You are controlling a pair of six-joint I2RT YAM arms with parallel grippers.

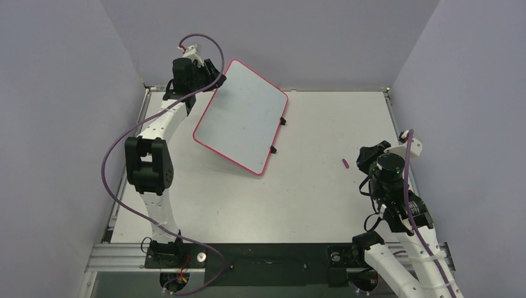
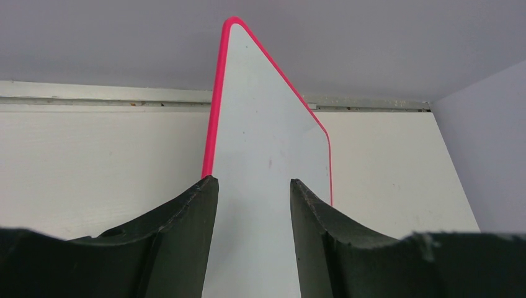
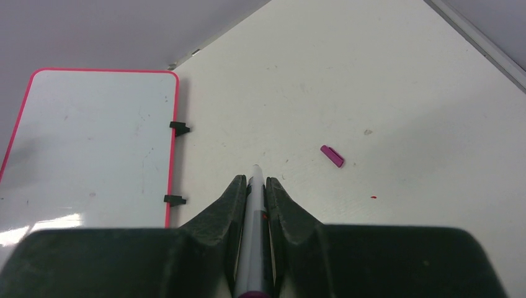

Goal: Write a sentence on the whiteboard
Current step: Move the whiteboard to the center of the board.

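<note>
Gripping on both sides: my left fingers (image 2: 186, 242) are clamping the whiteboard (image 2: 267, 143) near its far-left corner, with the board sitting between both pads. My right fingers (image 3: 226, 205) are clenching a marker (image 3: 253, 211), its barrel running straight out between them and its tip pointing over the table (image 1: 322, 205). Purple cap (image 3: 332, 156) is lying loose on the table just right of that tip, well apart from the board.

Whiteboard is sitting far left and tilting: my gripped side is riding high, and the edge with the two black clip feet (image 3: 179, 128) is hanging lower on the right. Long axis is running far-to-near, skewing slightly toward near-left. White face is pointing up and toward the right arm.

Table is showing white with faint scuffs. A metal rail (image 1: 335, 90) is running along its far edge. Plain grey-lilac walls (image 1: 56, 93) are closing in left, back and right.
</note>
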